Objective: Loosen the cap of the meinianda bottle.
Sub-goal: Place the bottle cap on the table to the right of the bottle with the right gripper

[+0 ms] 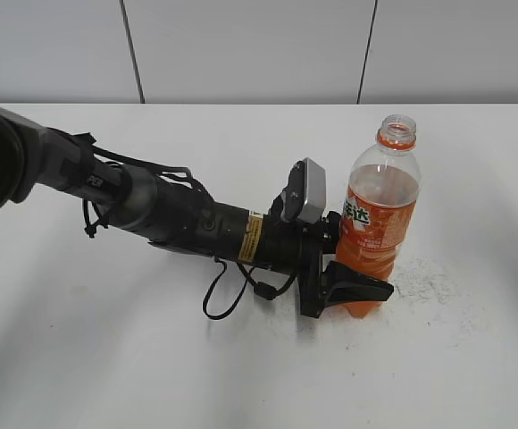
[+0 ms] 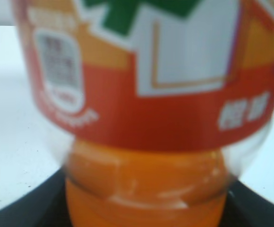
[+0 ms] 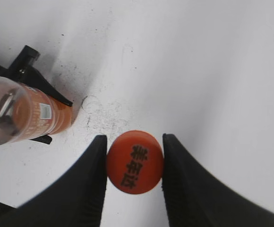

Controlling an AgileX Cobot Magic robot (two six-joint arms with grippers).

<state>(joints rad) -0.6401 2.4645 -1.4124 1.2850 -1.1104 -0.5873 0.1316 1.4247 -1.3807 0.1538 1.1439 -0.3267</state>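
The meinianda bottle (image 1: 380, 214) stands upright on the white table with its neck open and no cap on it. My left gripper (image 1: 353, 286) is shut on the bottle's lower body. In the left wrist view the bottle (image 2: 146, 142) fills the frame, with black fingers at both lower corners. In the right wrist view my right gripper (image 3: 134, 163) is shut on the orange cap (image 3: 134, 161), holding it high above the table, to the right of the bottle (image 3: 23, 113) seen from above. The right gripper is out of the exterior view.
The white table (image 1: 107, 357) carries dark scuff marks (image 1: 429, 281) right of the bottle. A grey panelled wall (image 1: 241, 45) runs behind it. The left arm (image 1: 152, 210) lies across the table's left half with a loose black cable (image 1: 228, 299).
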